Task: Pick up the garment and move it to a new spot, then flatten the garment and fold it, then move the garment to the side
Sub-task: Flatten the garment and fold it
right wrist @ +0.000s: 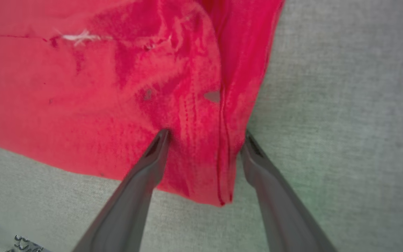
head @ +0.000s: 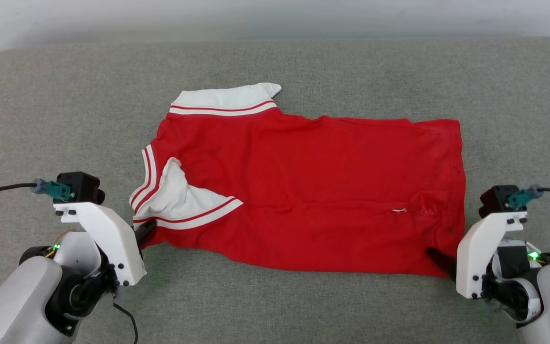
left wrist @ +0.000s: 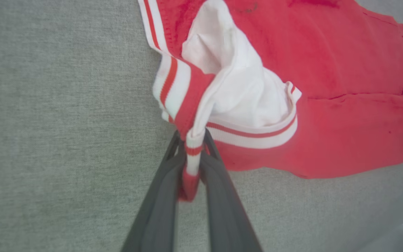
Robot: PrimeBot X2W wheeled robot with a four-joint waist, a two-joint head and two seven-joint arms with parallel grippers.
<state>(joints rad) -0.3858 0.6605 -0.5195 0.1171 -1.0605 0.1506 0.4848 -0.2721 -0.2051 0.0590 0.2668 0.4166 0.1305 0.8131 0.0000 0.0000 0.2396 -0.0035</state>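
The left gripper (left wrist: 192, 134) is seen clamped on the striped near-left corner of the garment (head: 303, 191). The garment is laid flat on the grey cushion (head: 65, 95), long axis running left to right, white sleeves at the left end, hem right. Bare cushion is left open past every edge. At the near-right hem corner, the right gripper (right wrist: 205, 133) is held with fingers apart, red cloth between them.

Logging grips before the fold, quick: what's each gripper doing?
Left gripper: closed on the T-shirt's striped trim.
Right gripper: open, straddling the red hem corner.
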